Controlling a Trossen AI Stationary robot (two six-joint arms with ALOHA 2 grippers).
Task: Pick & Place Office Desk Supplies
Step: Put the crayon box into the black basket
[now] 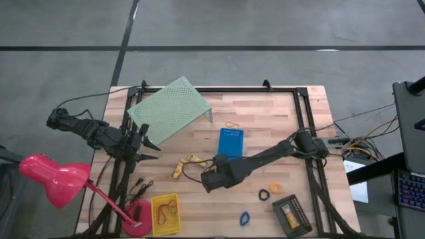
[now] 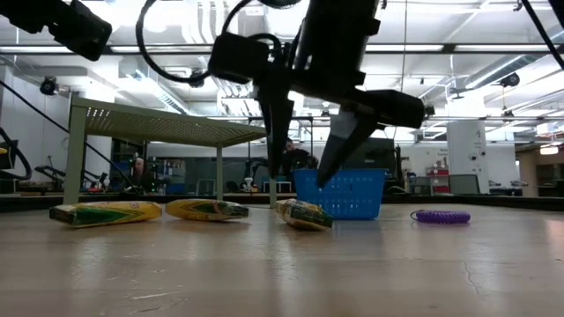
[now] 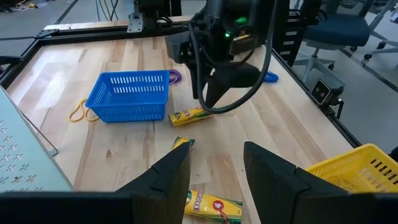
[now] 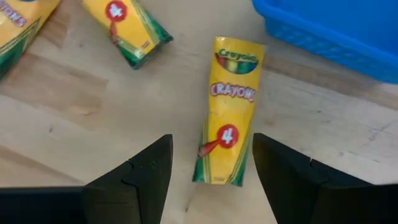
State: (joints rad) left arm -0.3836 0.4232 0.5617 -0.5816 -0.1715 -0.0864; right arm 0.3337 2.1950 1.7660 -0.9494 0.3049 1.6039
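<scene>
Three yellow crayon packs lie flat on the table: two side by side (image 4: pixel 124 28) (image 4: pixel 12 25), and one (image 4: pixel 230 112) nearer the blue bin (image 4: pixel 336 31). My right gripper (image 4: pixel 211 146) is open and hangs above that third pack (image 2: pixel 304 214), one finger on either side, touching nothing. In the high view my right gripper (image 1: pixel 211 178) covers this pack. My left gripper (image 1: pixel 147 143) is open and empty at the table's left edge, by the green riser (image 1: pixel 169 109). A fourth yellow piece lies in the black bin (image 1: pixel 292 214). A rubber band (image 1: pixel 231 124) lies beyond the blue bin.
Orange (image 1: pixel 274 188), black (image 1: pixel 264 195) and blue (image 1: pixel 244 218) rings lie at the near right. A purple ring (image 2: pixel 439 216) lies near the blue bin. A yellow bin (image 1: pixel 165 214) holding rubber bands and a red lamp (image 1: pixel 53 176) stand at the near left.
</scene>
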